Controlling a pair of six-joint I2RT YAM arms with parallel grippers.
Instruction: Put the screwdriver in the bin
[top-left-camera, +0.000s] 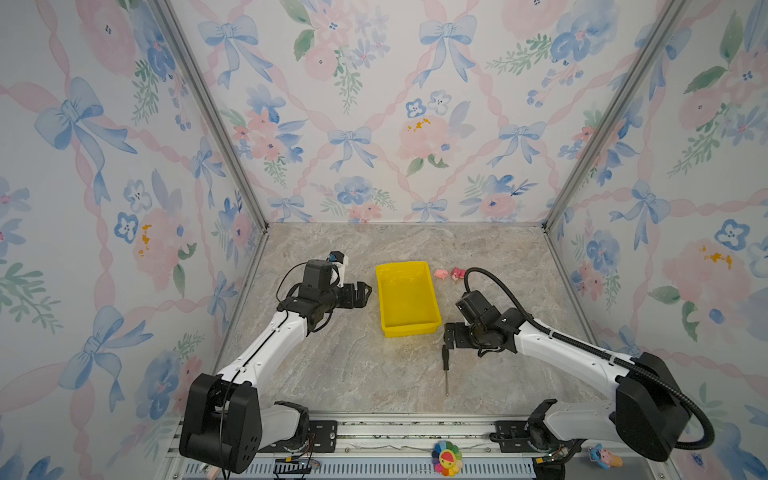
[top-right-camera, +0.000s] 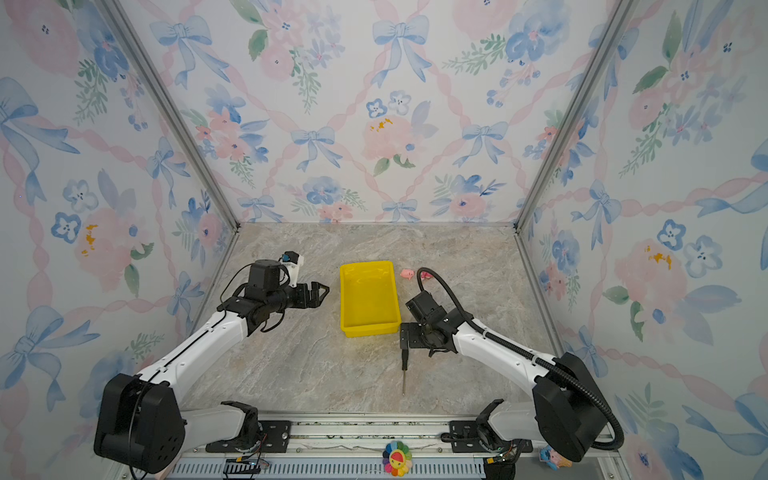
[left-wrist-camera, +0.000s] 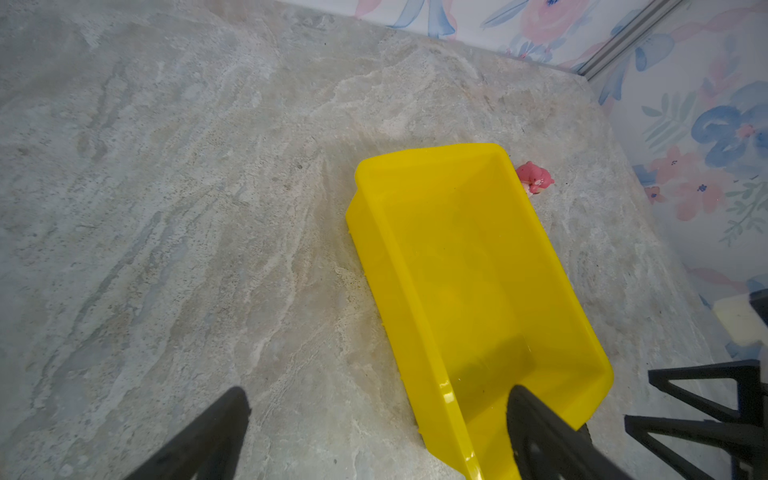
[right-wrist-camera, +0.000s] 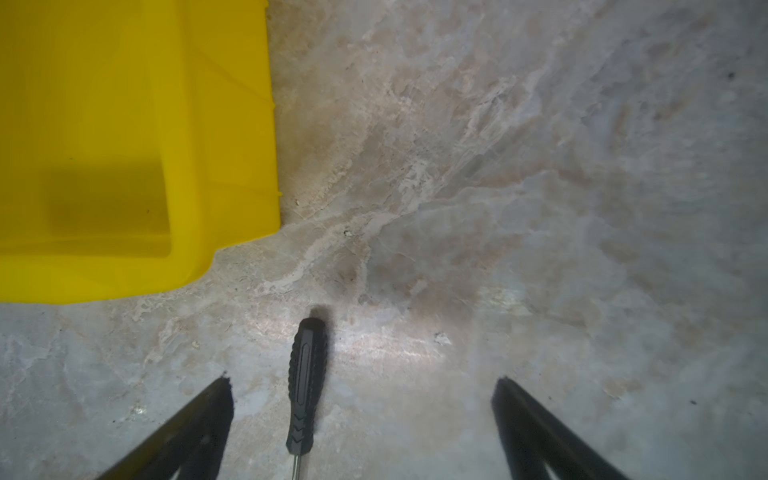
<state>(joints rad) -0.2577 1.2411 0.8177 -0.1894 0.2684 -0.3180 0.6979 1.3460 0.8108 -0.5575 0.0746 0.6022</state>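
Placement before the grasp. The small slim screwdriver with black ribbed handle and thin silver shaft (top-left-camera: 445, 365) lies flat on the marbled stone-pattern tabletop (top-left-camera: 332, 374), outside the bright yellow rectangular plastic bin (top-left-camera: 411, 330) and just off its near right corner, handle end toward it. The right gripper (right-wrist-camera: 362, 380) hangs over the handle, its black fingers spread wide and holding nothing; the handle lies between them, nearer one, which suggests a pinch across its narrow width. The left gripper (left-wrist-camera: 378, 390), also spread and empty, hovers at the bin's left wall, perhaps to steady it; contact with the rim cannot be told. The bin holds nothing. Small pink toy figures (top-left-camera: 441, 273) sit beyond its far right corner.
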